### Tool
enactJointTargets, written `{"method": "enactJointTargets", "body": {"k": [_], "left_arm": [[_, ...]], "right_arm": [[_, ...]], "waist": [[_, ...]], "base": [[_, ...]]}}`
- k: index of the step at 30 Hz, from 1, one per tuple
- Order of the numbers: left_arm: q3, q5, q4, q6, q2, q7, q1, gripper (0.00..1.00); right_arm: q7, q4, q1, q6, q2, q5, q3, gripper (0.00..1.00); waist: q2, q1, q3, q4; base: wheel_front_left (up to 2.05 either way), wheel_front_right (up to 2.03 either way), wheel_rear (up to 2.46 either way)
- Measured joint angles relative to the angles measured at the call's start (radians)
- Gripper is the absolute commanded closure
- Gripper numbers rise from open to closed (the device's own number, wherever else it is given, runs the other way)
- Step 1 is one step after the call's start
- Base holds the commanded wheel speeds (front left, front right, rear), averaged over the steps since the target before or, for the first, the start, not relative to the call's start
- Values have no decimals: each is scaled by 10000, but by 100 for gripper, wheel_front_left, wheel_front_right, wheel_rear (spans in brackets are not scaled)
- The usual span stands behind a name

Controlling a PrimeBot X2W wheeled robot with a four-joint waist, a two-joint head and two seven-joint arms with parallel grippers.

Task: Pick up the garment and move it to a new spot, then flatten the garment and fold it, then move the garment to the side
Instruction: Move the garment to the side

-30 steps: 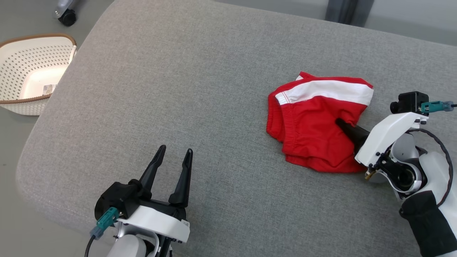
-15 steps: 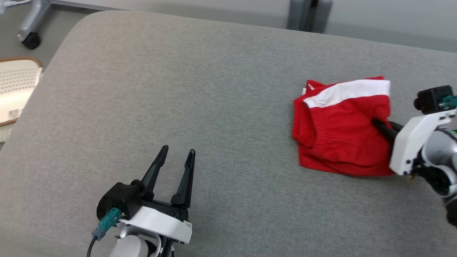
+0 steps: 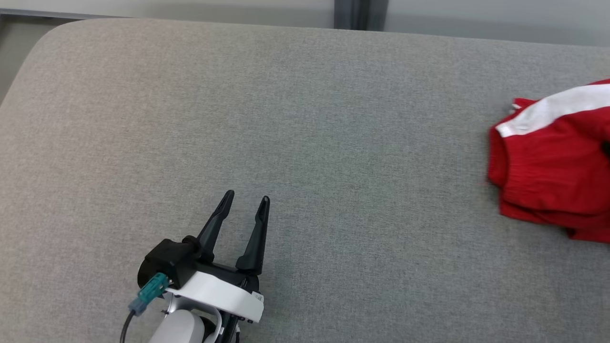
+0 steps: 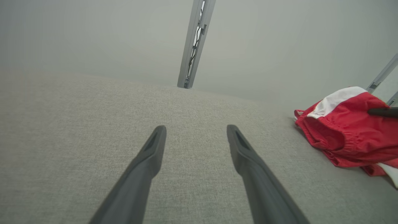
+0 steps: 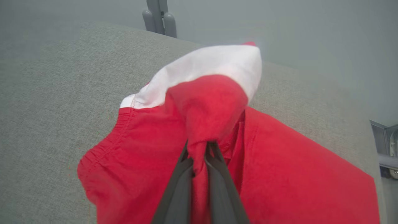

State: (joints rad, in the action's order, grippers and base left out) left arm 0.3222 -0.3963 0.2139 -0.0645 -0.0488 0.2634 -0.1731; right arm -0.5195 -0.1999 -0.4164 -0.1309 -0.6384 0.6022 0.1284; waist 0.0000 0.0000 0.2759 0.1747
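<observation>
SHORTS IN THE PINCH: My right claw [image 5: 200, 146], its two long dark fingers pressed together, pinches a raised fold of the red cloth shorts with the broad white band [image 5: 279, 174] at the centre of the right wrist frame. The cloth bunches into a peak above the fingertips because the grip gathers only a narrow ridge of it. In the head frame the shorts sit at the far right edge, partly cut off, on the grey woven upholstered surface [image 3: 305, 119]. My left claw [image 3: 248, 196], at lower left of that frame, hangs spread wide and empty, well apart from the shorts. I judge it is kept clear until flattening calls for a second grip. The step in hand looks like the carry to a new spot.
</observation>
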Motion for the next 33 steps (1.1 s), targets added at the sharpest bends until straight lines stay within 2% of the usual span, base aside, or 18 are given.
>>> {"method": "enactJointTargets", "body": {"k": [4, 7, 10, 15, 21, 30, 33], "left_arm": [[-73, -541, 94, -2, 0, 0, 0, 0], [-96, -487, 148, -6, -2, 0, -17, 0], [-63, -410, 184, -48, 4, 0, -89, 0], [-29, -366, 184, -109, 2, -2, -153, 0], [-63, -303, 196, -203, 2, -2, -200, 0], [-144, -167, 209, -270, -4, 0, -318, 0], [-209, -151, 228, -311, -2, -2, -318, 0]], "right_arm": [[-374, 846, 699, 0, -63, -339, -1277, 100], [-642, 1517, 1232, 0, -274, -901, -2048, 100], [-943, 2008, 1669, 0, -125, -1225, -2836, 100], [-1097, 2424, 2227, 0, -163, -2228, -3559, 100], [-857, 2209, 2430, 0, -98, -3473, -3808, 100], [-426, 1011, 2287, -2, -138, -5563, -4151, 100], [-351, 736, 2157, -2, 61, -5868, -4378, 100]], "waist": [[0, 0, 13, -127], [0, 0, 61, -195], [0, 0, 116, -249], [0, 0, 259, -281], [0, 0, 484, -270], [0, 0, 886, -110], [0, 0, 1012, -49]], "base": [[0, 0, 0], [0, 0, 0], [0, 0, 0], [0, 0, 0], [0, 0, 0], [0, 0, 0], [0, 0, 0]]}}
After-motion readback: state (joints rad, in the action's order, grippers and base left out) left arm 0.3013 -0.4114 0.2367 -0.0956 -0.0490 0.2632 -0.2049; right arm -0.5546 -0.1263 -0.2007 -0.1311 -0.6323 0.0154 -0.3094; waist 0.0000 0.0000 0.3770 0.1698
